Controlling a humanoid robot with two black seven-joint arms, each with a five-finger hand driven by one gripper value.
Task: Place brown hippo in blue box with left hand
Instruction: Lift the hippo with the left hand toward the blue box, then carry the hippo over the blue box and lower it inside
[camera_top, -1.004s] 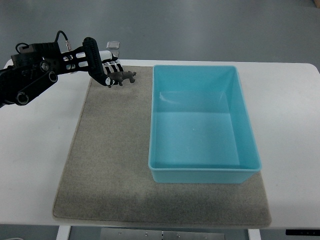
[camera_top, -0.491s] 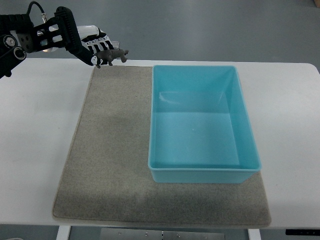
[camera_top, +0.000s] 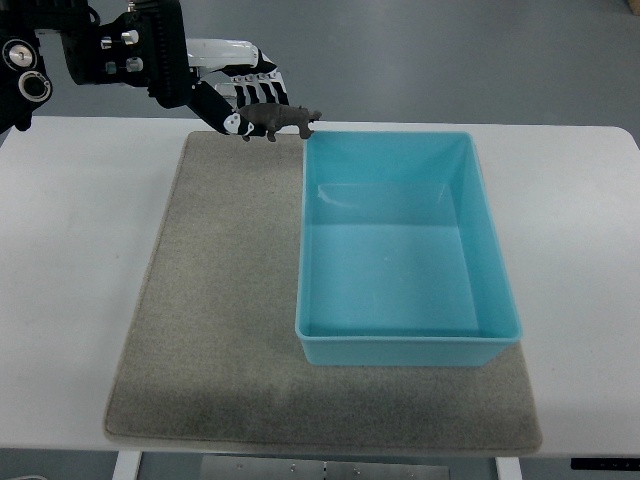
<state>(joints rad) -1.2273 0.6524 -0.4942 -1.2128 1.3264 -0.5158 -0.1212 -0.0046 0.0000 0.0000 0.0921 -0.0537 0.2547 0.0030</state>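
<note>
The left hand, fingers gripping the small brown toy hippo, has carried it rightward to the far-left corner of the open blue plastic box; release is near.

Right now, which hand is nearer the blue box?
Left. The left hand holds the hippo just outside the box's far left corner. The right hand is not in view.
</note>
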